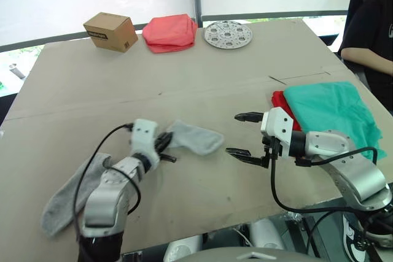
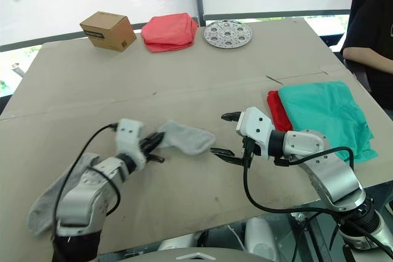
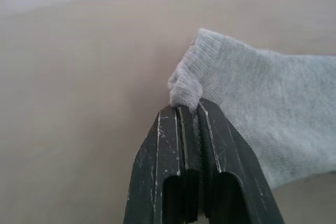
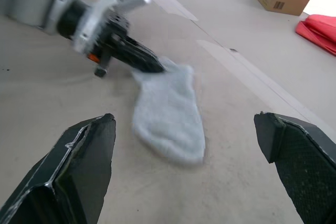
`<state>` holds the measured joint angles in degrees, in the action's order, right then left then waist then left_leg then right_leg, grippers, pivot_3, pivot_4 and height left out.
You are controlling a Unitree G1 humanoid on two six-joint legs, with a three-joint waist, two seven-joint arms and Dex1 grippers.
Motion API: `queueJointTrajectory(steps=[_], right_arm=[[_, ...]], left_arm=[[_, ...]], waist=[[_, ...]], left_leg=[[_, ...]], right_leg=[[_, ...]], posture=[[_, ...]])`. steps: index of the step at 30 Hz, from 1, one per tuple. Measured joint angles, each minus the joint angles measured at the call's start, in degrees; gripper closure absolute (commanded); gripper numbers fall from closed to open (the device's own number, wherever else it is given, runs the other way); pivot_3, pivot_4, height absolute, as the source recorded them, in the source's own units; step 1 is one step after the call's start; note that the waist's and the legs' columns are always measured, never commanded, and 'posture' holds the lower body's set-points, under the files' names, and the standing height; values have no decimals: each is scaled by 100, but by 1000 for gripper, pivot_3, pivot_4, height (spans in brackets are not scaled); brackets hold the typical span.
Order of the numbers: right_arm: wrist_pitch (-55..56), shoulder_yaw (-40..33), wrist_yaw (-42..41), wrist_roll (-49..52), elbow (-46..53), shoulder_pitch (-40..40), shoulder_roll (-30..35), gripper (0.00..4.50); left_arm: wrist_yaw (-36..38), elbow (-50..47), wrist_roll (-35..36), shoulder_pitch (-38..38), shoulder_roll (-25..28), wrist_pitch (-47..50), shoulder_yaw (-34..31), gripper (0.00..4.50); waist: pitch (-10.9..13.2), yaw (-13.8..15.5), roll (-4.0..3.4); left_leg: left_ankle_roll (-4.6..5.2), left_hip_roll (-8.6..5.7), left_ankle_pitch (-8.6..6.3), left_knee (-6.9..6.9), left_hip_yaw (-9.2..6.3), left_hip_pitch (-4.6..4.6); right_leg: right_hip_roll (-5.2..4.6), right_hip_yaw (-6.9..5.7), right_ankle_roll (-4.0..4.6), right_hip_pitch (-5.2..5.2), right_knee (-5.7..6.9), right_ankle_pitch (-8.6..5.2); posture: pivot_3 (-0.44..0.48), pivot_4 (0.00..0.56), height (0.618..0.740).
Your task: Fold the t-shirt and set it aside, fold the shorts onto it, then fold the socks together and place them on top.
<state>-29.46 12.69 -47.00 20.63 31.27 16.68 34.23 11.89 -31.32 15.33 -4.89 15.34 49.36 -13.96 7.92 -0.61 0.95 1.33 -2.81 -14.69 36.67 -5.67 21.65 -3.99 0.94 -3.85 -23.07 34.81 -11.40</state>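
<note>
The folded teal-green shorts (image 1: 331,111) lay on the red t-shirt (image 1: 281,104) at the right. The left gripper (image 1: 164,145) pinched one soft grey sock (image 1: 198,139); the other sock (image 1: 70,197) lay near left. The right gripper (image 1: 245,136) was wide open. Socks were left to do

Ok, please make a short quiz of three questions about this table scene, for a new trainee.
1. True or false: the left end effector is shut on the cuff of one sock.
2. Which garment lies on top in the pile at the robot's right: A, the shorts, or B, the t-shirt?
3. Fill in the missing word: the right end effector is ____ and holds nothing.

Key:
1. True; the left wrist view shows the fingers pinching the knit edge.
2. A; the teal shorts cover the red t-shirt, which peeks out at one edge.
3. Open; it faces the pinched sock across the table.
</note>
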Motion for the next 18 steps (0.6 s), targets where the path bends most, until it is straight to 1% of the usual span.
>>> queueJointTrajectory(steps=[2, 4, 5, 7, 9, 10, 11, 12, 13, 14, 15, 16, 18], right_arm=[[83, 20, -35, -3, -76, 33, -66, 0], [123, 56, -107, -4, -129, 89, -117, 0], [132, 59, -126, -4, -144, 104, -125, 0], [215, 85, -205, -5, -265, 183, -150, 0], [259, 105, -275, -13, -344, 234, -157, 0], [281, 112, -301, -14, -380, 254, -169, 0], [287, 116, -309, -14, -391, 263, -176, 0], [326, 128, -346, -14, -466, 300, -203, 0], [338, 148, -369, -15, -504, 319, -216, 0], [346, 164, -385, -15, -526, 331, -227, 0], [349, 170, -389, -16, -534, 337, -234, 0], [367, 199, -402, -23, -560, 364, -279, 0], [449, 238, -412, -47, -611, 384, -336, 0]], left_arm=[[-453, -372, 18, -139, -461, 394, -374, 4468], [-732, -615, 60, -201, -716, 626, -487, 4468], [-767, -640, 63, -201, -754, 657, -500, 4468], [-953, -668, 110, -124, -1042, 707, -586, 4468], [-936, -678, 243, -102, -1037, 770, -668, 3661], [-856, -708, 330, -153, -981, 780, -705, 3427], [-827, -727, 360, -178, -963, 783, -725, 3097], [-735, -814, 463, -251, -865, 770, -858, 2626], [-687, -847, 481, -280, -795, 688, -945, 2066], [-631, -894, 501, -321, -691, 541, -1070, 1631], [-597, -913, 502, -337, -648, 462, -1116, 1631], [-484, -1014, 493, -441, -471, 184, -1261, 1631], [-338, -1181, 488, -691, -171, -26, -1433, 1631]], waist=[[0, 14, 1], [-2, 42, 4], [-2, 46, 4], [-2, 49, 4], [-2, 50, 4], [-2, 48, 4], [-1, 47, 5], [-1, 32, 6], [-1, 29, 6], [0, 24, 7], [1, 24, 7], [0, 31, 8], [1, 18, 8]], left_leg=[[1, -4, 0, 9, 1, 0], [1, -7, 0, 18, 0, 0], [1, -7, 0, 19, 1, -1], [1, -8, 0, 21, 1, -3], [0, -7, 0, 19, -1, -3], [0, -6, 0, 18, -2, -2], [-1, -6, 0, 17, -2, -2], [-1, -5, 0, 14, 0, 1], [-2, -5, 1, 11, -1, 1], [-4, -3, 1, 9, -1, 2], [-8, -3, 3, 7, -1, 2], [-9, -3, 4, 7, 0, 2], [-4, -3, 0, 5, 5, 0]], right_leg=[[-3, 1, -1, 7, -1, 0], [-4, -1, -2, 11, 0, 0], [-3, -1, -2, 12, -1, 0], [-3, -1, -1, 17, -1, 0], [-1, -4, -1, 16, 0, 0], [0, -5, 0, 15, -1, -1], [0, -5, 0, 14, -1, -1], [0, -3, 1, 9, -2, -1], [0, -3, 1, 7, -2, -1], [0, -3, 2, 5, -2, 0], [-1, -3, 3, 5, -2, -1], [-2, -3, 8, 5, -3, -4], [-3, 3, 23, 5, -5, -13]], posture=[[0, 150, 740], [0, 150, 740], [0, 150, 740], [0, 150, 740], [0, 150, 740], [0, 150, 740], [0, 150, 740], [0, 150, 740], [0, 150, 740], [0, 150, 740], [0, 150, 740], [0, 150, 740], [0, 150, 740]])
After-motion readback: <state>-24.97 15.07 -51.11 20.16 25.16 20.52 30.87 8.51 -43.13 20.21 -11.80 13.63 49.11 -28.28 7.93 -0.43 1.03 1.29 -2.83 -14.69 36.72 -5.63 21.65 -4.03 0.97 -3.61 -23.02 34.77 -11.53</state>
